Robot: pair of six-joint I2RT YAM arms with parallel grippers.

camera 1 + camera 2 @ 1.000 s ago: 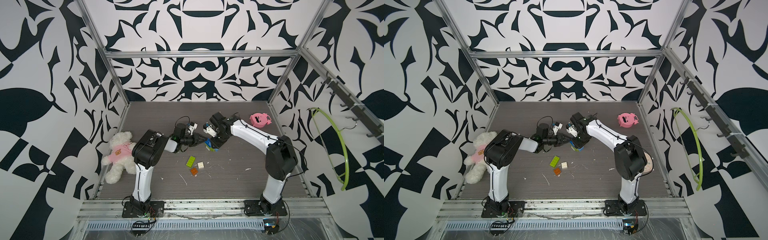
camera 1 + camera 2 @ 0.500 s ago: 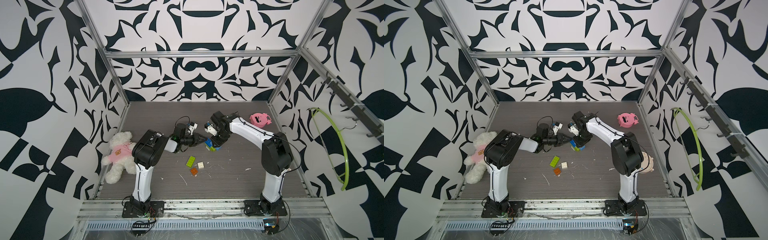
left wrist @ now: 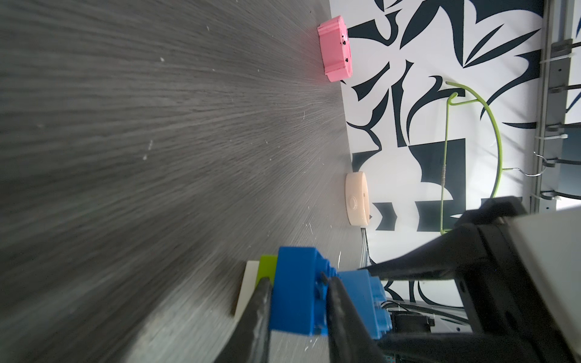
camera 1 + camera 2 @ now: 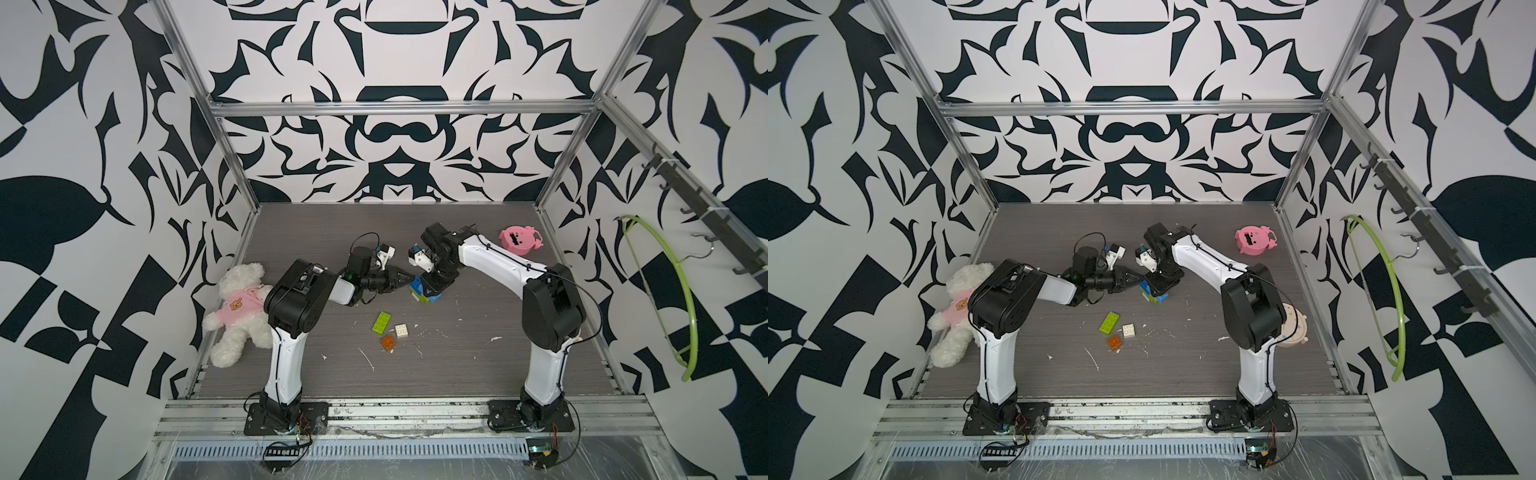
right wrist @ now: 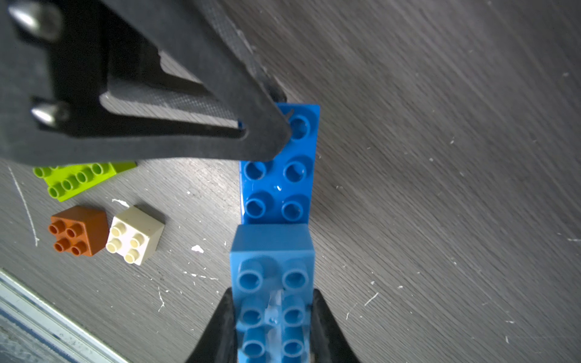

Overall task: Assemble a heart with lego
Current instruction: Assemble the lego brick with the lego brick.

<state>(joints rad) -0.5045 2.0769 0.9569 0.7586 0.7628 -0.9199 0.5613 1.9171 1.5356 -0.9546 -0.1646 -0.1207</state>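
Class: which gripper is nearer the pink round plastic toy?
Right. The right gripper, shut on the blue, green and white plastic brick cluster, lies on the side facing the pink toy; the left gripper grips the opposite side, farther away.

Two arms (image 4: 286, 357), three loose bricks (image 4: 382, 323) in green, white, orange, one cluster (image 4: 423, 293) showing two blue bricks (image 5: 278, 169) plus one green and one white, one teddy (image 4: 239, 307), one pink toy (image 4: 519, 241), one beige disc (image 3: 356, 198), one hanger (image 4: 690, 320).

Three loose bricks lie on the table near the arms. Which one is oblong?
The lime green brick. It is long and narrow, while the white brick and the orange brick next to it are both small squares with four studs.
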